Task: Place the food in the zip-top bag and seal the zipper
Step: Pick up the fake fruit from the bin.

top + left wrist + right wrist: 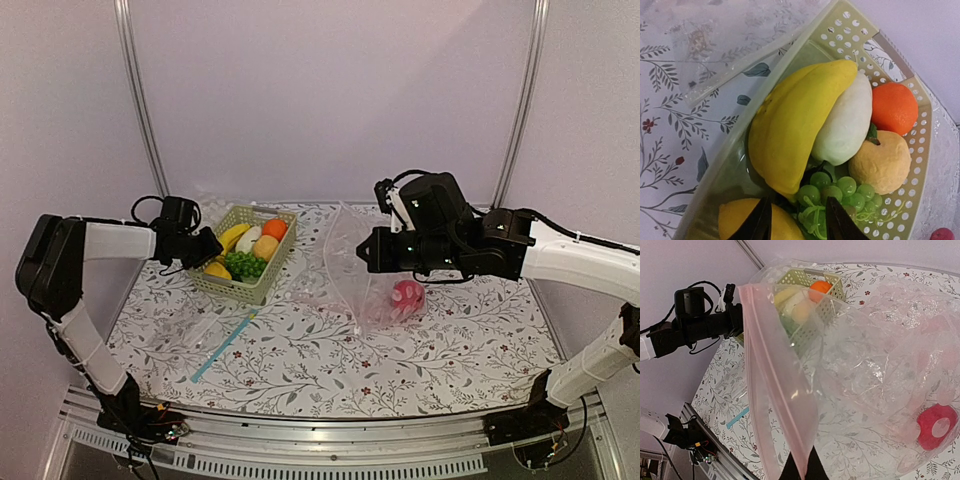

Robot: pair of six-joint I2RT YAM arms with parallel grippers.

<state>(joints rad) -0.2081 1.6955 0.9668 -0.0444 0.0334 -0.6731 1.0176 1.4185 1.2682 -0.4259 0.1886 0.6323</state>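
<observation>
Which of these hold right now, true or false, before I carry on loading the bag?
1. The right gripper is pinching the zip-top bag by its pink zipper. True.
2. The bag has nothing in it. False: a red toy lies inside, near the bottom.
3. The banana lies in the basket. True.
4. The left gripper is holding the orange. False: its fingers are apart over the lemon and grapes, and the orange sits untouched at the far end.

Lab test booth, plain pale walls [330, 100], aluminium frame posts [138, 100], floral-covered table [450, 360]
</observation>
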